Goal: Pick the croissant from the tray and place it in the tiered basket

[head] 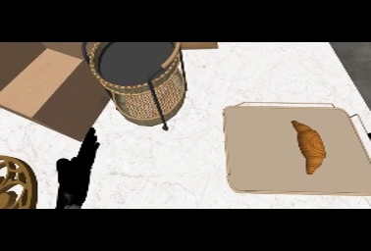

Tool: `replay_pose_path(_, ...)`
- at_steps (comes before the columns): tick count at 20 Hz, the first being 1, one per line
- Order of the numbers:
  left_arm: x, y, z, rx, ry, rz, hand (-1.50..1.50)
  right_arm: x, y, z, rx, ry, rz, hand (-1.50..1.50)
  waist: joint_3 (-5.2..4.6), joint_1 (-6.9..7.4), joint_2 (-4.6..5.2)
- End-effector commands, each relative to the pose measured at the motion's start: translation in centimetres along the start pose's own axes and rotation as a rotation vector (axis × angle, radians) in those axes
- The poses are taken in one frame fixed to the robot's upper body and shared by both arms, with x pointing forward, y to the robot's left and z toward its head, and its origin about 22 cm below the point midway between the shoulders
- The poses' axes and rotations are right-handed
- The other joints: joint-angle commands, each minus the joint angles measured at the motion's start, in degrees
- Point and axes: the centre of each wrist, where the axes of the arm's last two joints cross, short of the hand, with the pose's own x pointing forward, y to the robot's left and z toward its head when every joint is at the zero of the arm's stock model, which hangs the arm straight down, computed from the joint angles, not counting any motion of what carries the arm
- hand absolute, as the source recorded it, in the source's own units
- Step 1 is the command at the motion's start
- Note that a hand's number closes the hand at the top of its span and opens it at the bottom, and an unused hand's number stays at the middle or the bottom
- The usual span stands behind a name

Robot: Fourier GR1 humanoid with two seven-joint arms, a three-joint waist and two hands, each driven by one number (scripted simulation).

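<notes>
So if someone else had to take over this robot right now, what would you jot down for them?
Left hand: open, fingers up, resting at the lower left of the counter, holding nothing.
Right hand: not in view.
Croissant: lying on the tray at the right, untouched.
Tiered basket: at the back, left of the tray, nothing visible in its top tier.
Done: nothing yet.
Left: grasp the croissant, lift it off the tray, carry it across and set it in the basket.

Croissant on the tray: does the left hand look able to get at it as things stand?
Probably not easily. The left hand rests open at the lower left, the croissant lies far right on the tray. Only bare counter lies between.
</notes>
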Motion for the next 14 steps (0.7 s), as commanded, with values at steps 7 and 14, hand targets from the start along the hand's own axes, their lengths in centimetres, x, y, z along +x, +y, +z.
replay_pose_path(7, -0.8, -0.3, 0.2, -0.013, -0.014, -0.025, 0.0, 2.0, -3.8, 3.0, 0.42, 0.255, 0.496, -1.5, -0.51, 0.96, 0.6)
replay_pose_path(14, 0.0, -1.4, -0.5, -0.03, -0.023, -0.029, 0.0, 6.6, -2.8, 1.4, 0.441, 0.288, 0.852, -1.5, -0.47, 2.4, 0.84)
